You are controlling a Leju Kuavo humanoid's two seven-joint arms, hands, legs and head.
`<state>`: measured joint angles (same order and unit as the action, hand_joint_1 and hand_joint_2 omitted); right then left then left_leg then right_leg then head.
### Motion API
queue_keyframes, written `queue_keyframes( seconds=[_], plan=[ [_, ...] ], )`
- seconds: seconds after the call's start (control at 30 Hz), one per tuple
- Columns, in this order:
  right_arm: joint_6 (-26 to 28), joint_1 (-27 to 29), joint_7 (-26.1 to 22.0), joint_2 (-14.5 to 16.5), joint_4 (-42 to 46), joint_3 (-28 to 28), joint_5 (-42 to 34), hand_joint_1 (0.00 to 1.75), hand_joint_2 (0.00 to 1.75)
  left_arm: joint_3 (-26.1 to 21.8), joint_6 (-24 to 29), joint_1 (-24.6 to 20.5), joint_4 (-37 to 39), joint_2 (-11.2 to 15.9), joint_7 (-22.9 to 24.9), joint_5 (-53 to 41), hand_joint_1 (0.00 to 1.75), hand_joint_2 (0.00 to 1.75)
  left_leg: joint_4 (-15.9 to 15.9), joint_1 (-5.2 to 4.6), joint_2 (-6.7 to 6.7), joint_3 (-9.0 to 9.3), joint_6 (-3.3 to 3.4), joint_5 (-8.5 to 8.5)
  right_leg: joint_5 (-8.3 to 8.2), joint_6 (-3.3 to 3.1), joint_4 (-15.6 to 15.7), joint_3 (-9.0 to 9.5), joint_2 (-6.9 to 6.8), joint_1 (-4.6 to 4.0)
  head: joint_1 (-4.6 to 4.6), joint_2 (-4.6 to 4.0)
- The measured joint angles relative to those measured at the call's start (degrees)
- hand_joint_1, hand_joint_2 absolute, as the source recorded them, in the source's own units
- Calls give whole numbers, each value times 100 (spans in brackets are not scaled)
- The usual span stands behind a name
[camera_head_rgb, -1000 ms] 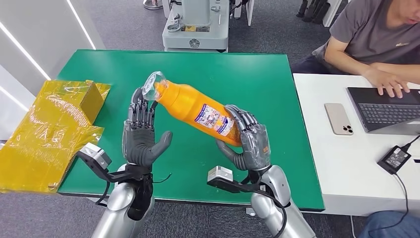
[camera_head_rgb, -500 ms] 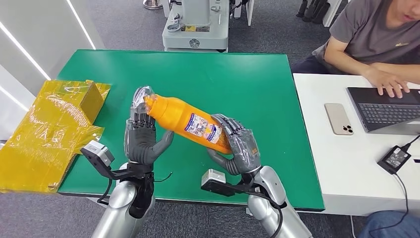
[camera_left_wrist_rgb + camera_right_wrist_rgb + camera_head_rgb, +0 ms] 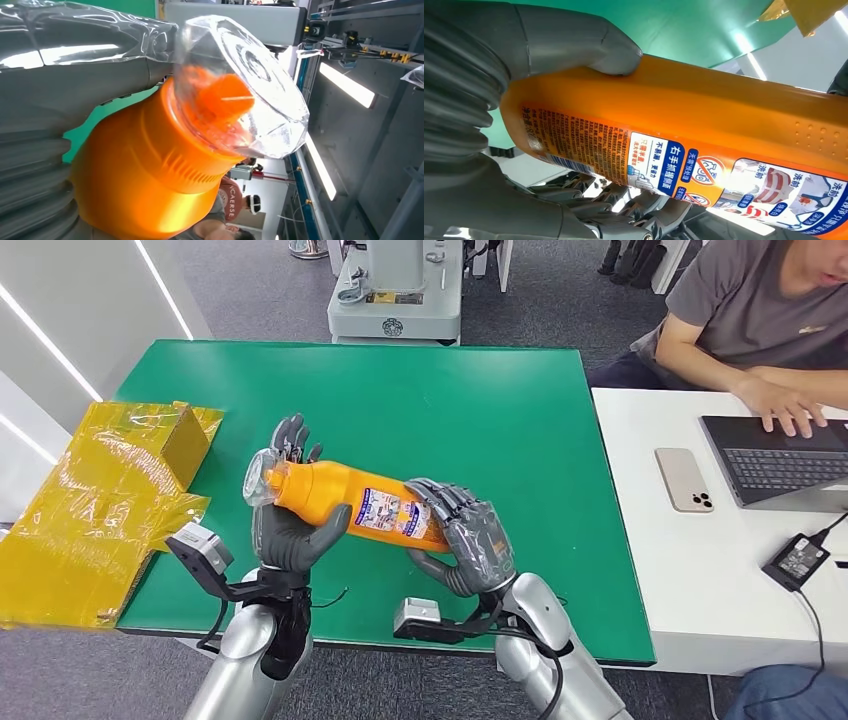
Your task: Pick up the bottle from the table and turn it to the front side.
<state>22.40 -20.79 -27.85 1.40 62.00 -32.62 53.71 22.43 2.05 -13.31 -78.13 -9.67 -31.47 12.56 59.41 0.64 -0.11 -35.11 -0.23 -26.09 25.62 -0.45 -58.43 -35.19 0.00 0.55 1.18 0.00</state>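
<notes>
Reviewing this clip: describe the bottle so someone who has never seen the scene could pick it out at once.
Find the green table in the middle of the head view; above its near edge, the right hand grips a bottle lying almost sideways, its neck end against the left hand. It is bright orange, with a printed label and a clear cap, unlike the yellow wrapped box at the table's left.

You have one orange plastic bottle [image 3: 345, 502] with a clear cap over the green counter [image 3: 500, 410], and two grey robot hands: the left hand [image 3: 288, 530] and the right hand [image 3: 470, 545]. Beside that counter: one yellow foil-wrapped box [image 3: 95, 505], one white counter [image 3: 690, 570], one phone [image 3: 684, 480], one laptop [image 3: 775, 460].
</notes>
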Motion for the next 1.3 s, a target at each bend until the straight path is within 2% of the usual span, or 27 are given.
queue_keyframes(
  seconds=[0.53, 0.57, 0.67, 0.7, 1.3],
  plan=[
    [-559, -193, 230, 21, -479, -96, 199, 175, 175, 0, -33, -6, 8, 1, -89, 14, 0, 175, 0, 0, 0, 0, 0, 0, 0, 0, 0, 0, 0, 0, 1, 0],
    [-585, -212, 244, 22, -512, -109, 203, 175, 175, 0, -33, -6, 8, 1, -90, 13, 21, 175, 0, 0, 0, 0, 0, 0, 0, 0, 0, 0, 0, 0, 1, 0],
    [-629, -270, 284, 33, -619, -136, 226, 175, 175, 0, -39, -6, 8, 1, -97, -5, 151, 175, 0, 0, 0, 0, 0, 0, 0, 0, 0, 0, 0, 0, 1, 0],
    [-627, -288, 292, 39, -651, -140, 235, 175, 175, 0, -49, -6, 8, 1, -100, -16, 175, 175, 0, 0, 0, 0, 0, 0, 0, 0, 0, 0, 0, 0, 0, 0],
    [-486, -337, 259, 117, -736, -123, 129, 175, 175, 0, -192, 1, 9, -7, -167, -54, 175, 175, 0, 0, 0, 0, 0, 0, 0, 0, 0, 0, 0, 0, 1, 0]
  ],
)
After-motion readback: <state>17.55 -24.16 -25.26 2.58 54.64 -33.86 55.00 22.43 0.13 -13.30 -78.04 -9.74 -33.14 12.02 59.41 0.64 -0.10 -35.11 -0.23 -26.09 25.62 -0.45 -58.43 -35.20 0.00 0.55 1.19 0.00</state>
